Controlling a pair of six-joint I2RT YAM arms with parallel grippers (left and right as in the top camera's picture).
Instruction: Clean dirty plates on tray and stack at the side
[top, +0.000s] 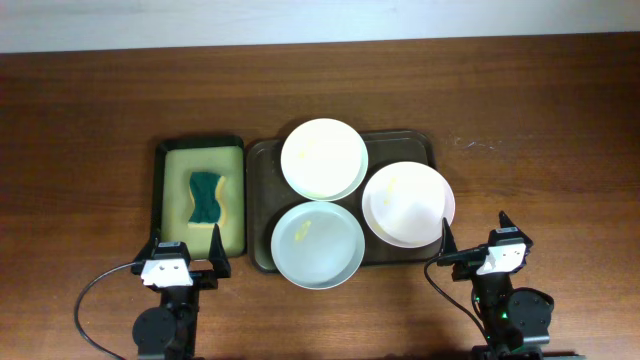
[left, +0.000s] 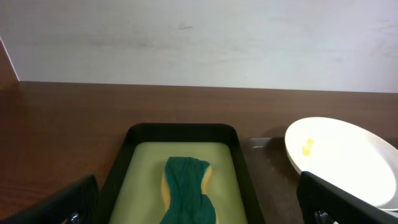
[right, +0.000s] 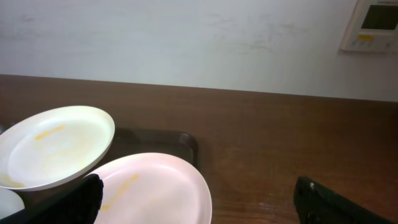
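Three plates lie on the dark brown tray (top: 262, 152). The cream-white plate (top: 323, 158) is at the back, the pale blue-grey plate (top: 317, 244) at the front left, the pinkish-white plate (top: 407, 204) at the right. All carry faint yellowish smears. The cream plate also shows in the left wrist view (left: 345, 158) and the right wrist view (right: 53, 144); the pink plate shows in the right wrist view (right: 152, 190). My left gripper (top: 185, 250) is open and empty at the front of the small black tray. My right gripper (top: 474, 235) is open and empty just right of the pink plate.
A small black tray with a yellow-green inside (top: 172, 165) stands left of the brown tray and holds a green and yellow sponge (top: 207, 198), also seen in the left wrist view (left: 186, 190). A white wall runs along the table's far edge.
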